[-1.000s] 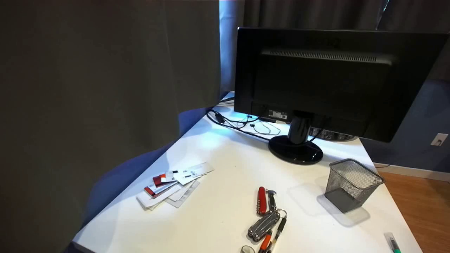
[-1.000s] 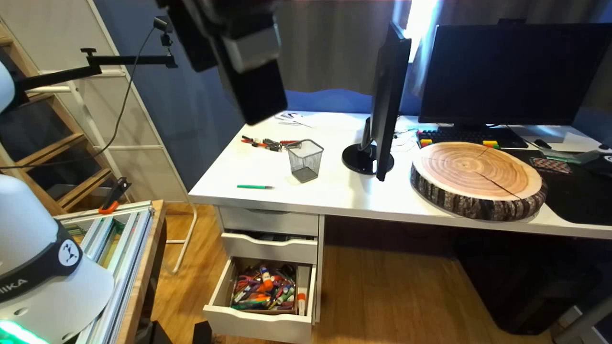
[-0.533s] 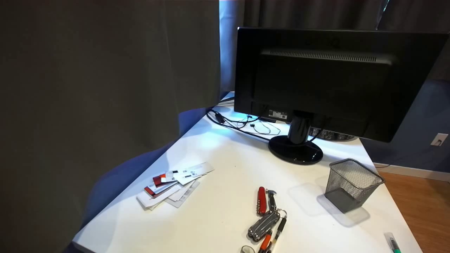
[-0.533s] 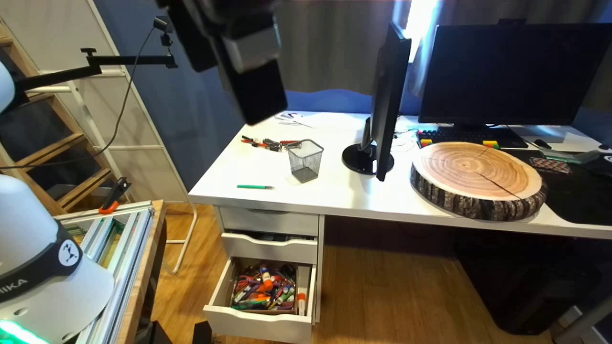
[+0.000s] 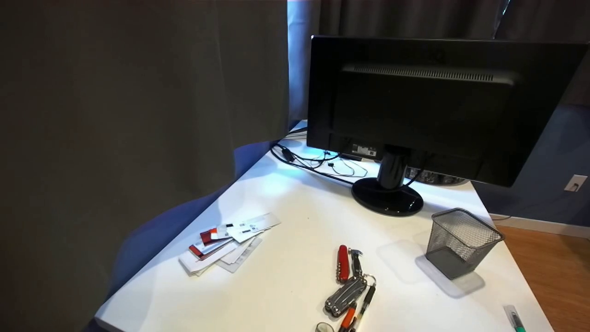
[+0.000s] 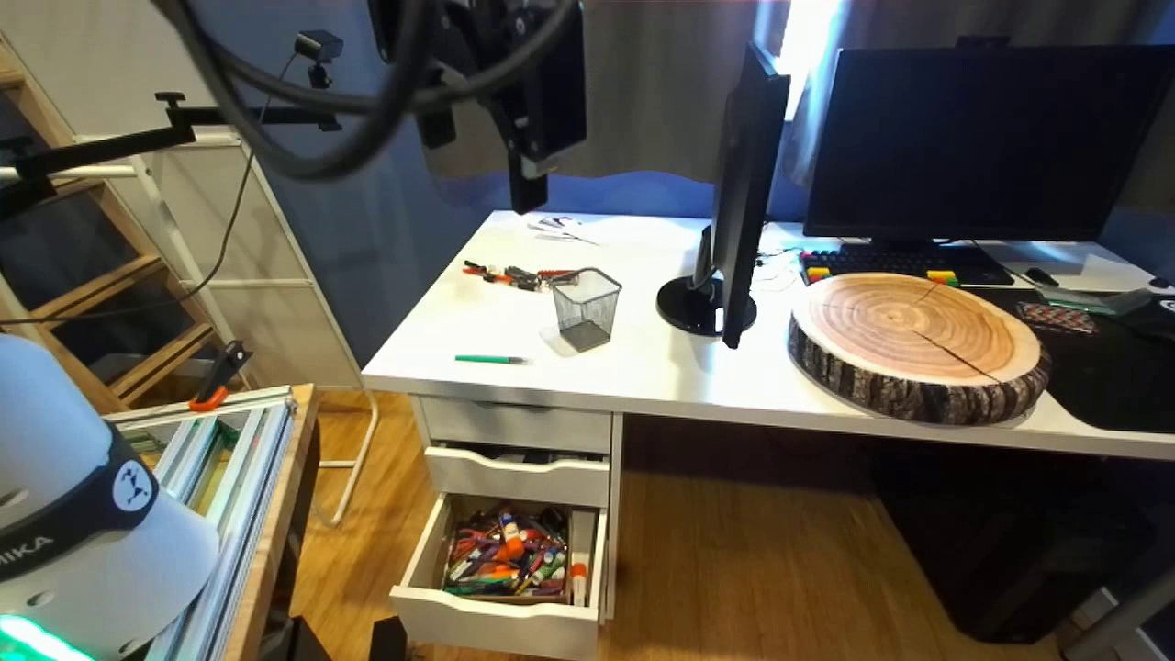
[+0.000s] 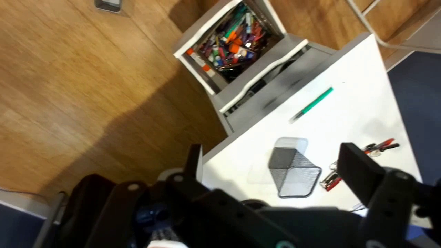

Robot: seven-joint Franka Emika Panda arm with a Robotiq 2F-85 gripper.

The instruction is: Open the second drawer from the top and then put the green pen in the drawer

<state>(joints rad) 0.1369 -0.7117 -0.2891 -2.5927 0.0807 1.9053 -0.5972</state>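
The green pen (image 6: 489, 359) lies on the white desk near its front edge; it also shows in the wrist view (image 7: 316, 101), and its end shows in an exterior view (image 5: 518, 323). The second drawer (image 6: 519, 476) stands slightly open, with dark contents in the gap; its white front edge crosses the wrist view (image 7: 263, 74). The top drawer (image 6: 519, 425) is shut. The third drawer (image 6: 496, 624) is pulled far out, full of pens and markers. My gripper (image 6: 482, 156) is high above the desk; in the wrist view (image 7: 272, 151) its fingers are wide apart with nothing held.
A mesh cup (image 6: 586, 312) stands right of the pen. Multitools and pens (image 5: 348, 295) lie farther back, with papers (image 5: 228, 244) beyond. A monitor (image 6: 745, 197) and a wood slab (image 6: 918, 340) stand to the right. A metal-framed bench (image 6: 229, 496) stands left of the drawers.
In an exterior view, my gripper has shifted and turned; it looks smaller, and its cables now show in front. The pen and drawers have not moved.
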